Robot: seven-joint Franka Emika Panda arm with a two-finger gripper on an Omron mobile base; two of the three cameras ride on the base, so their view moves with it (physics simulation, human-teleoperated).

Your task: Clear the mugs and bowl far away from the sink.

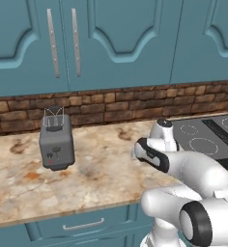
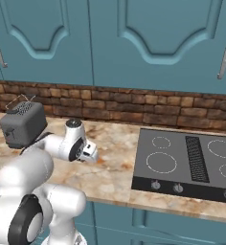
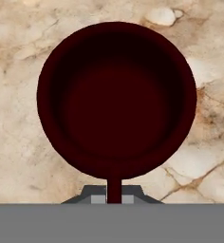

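Clearly gripper (image 3: 114, 199) clamps maroon mug (image 3: 116, 99) handle; fingertips mostly hidden

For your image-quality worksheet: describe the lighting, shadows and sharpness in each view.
Left base view: even light, soft shadow under the boxy grey toaster. Right base view: flat light, no glare on the black glass stovetop. Hand view: the round dark maroon mug is almost black inside, its edges sharp.

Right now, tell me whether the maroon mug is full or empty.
Empty: the hand view looks straight down into the maroon mug, showing only its dark bare inside.
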